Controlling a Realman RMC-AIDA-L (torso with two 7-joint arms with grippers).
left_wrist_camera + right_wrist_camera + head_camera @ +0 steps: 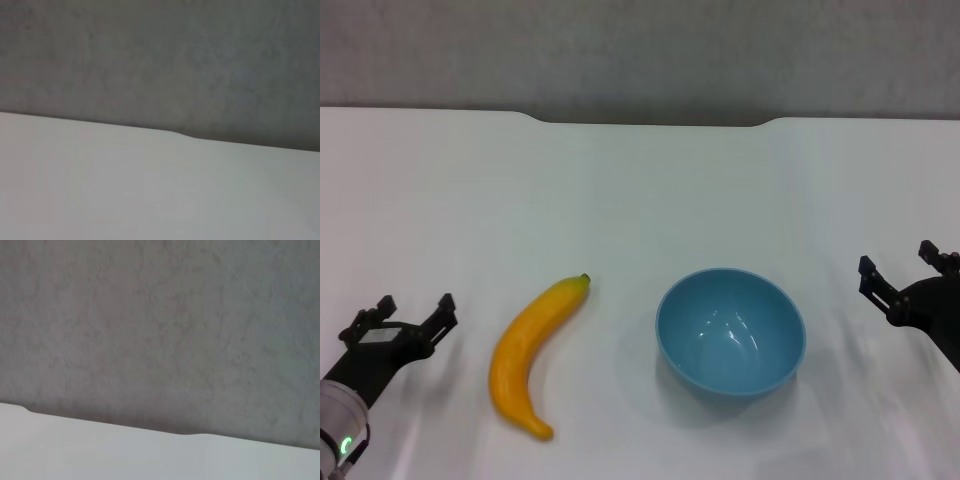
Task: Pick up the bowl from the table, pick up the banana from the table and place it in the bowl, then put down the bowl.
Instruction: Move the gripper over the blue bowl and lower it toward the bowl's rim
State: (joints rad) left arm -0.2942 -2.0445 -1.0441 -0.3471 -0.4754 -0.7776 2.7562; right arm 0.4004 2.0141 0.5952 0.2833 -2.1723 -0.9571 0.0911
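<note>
From the head view I see the round, deep, glossy light-blue bowl (731,334) sitting upright on the large, plain white, smooth table (640,200), a little right of centre in the lower half of the frame; its inside holds nothing; the long, curved, smooth yellow-orange banana (531,346) lies flat to the left of it, near but not touching, its greenish-dark stem tip pointing toward the upper right and its blunt end toward the bottom of the frame.

My left gripper (405,317) shows at the lower left edge, black fingers spread apart with nothing between them; the banana lies to the right of it, apart, with bare table between; the bowl is farther right again.

My right gripper (900,268) shows at the right edge at about mid-height, fingers likewise parted and holding nothing; the bowl lies to the left of it and slightly lower in the frame, apart from it.

The left wrist view gives me only the white table surface (150,190) below a grey wall (160,60), with the table's far edge and the start of its notch crossing the middle; the right wrist view shows the same wall (160,325) filling most of the frame and a strip of table (150,455) along the bottom; neither wrist view shows the bowl, banana or any fingers.
</note>
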